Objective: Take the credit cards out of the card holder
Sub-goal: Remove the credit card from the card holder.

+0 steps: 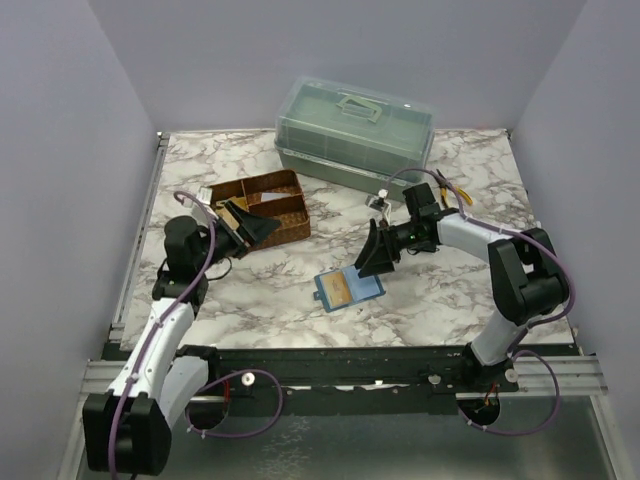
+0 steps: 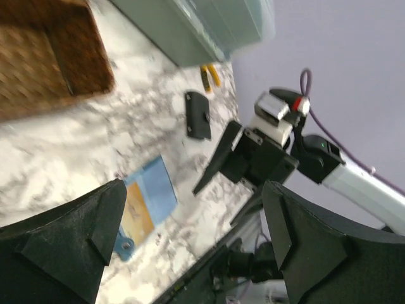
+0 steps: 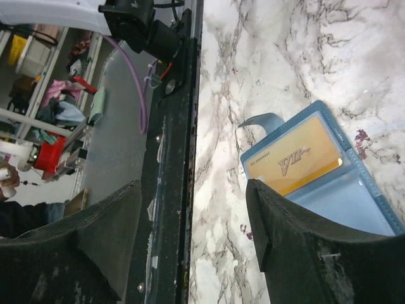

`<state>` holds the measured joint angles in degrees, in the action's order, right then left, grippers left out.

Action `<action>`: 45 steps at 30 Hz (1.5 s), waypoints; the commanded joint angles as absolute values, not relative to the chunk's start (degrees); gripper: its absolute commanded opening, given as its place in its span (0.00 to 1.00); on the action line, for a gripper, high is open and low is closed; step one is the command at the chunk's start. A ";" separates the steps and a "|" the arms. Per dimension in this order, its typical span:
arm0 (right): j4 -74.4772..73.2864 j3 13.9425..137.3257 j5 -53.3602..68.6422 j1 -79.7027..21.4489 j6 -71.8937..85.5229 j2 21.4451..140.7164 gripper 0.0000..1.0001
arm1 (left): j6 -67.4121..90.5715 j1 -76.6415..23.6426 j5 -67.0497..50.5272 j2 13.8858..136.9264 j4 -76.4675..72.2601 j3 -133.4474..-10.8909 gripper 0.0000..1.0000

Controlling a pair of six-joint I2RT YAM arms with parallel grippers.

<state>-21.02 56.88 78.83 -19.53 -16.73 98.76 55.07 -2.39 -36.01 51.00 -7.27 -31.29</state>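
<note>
The teal-blue card holder [image 1: 352, 288] lies open on the marble table, in front of centre. One tan-orange credit card [image 1: 340, 291] sits in its left pocket; in the right wrist view the card [image 3: 302, 161] reads "VIP" and the holder [image 3: 354, 199] lies under my right finger. My right gripper [image 1: 377, 252] is open and empty, hovering just above the holder's far right edge. My left gripper [image 1: 250, 228] is open and empty over the near edge of the brown basket. The left wrist view shows the holder [image 2: 155, 190] and card [image 2: 135, 214] below its open gripper [image 2: 193, 190].
A brown divided basket [image 1: 262, 200] stands left of centre. A grey-green lidded plastic box [image 1: 355, 125] stands at the back. A black wallet [image 2: 198, 114] and small yellow items [image 2: 211, 76] lie near the box, behind the right arm. The table's black front rail [image 3: 180, 158] runs close by.
</note>
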 commanded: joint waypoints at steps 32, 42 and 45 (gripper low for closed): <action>8.64 45.60 58.37 -25.16 24.55 103.22 0.42 | 73.72 -49.47 5.73 75.24 -31.11 -18.83 0.59; 7.98 46.63 57.76 -24.78 25.17 106.24 0.41 | 74.89 -49.42 8.41 77.51 -31.11 -16.86 0.53; 7.25 47.09 57.35 -24.73 25.07 107.55 0.41 | 74.80 -49.40 8.95 78.64 -30.78 -17.21 0.53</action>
<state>8.84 45.78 59.20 -25.04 24.69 105.36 74.24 -49.25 5.76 76.88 -30.09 -17.67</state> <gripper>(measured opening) 0.408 0.534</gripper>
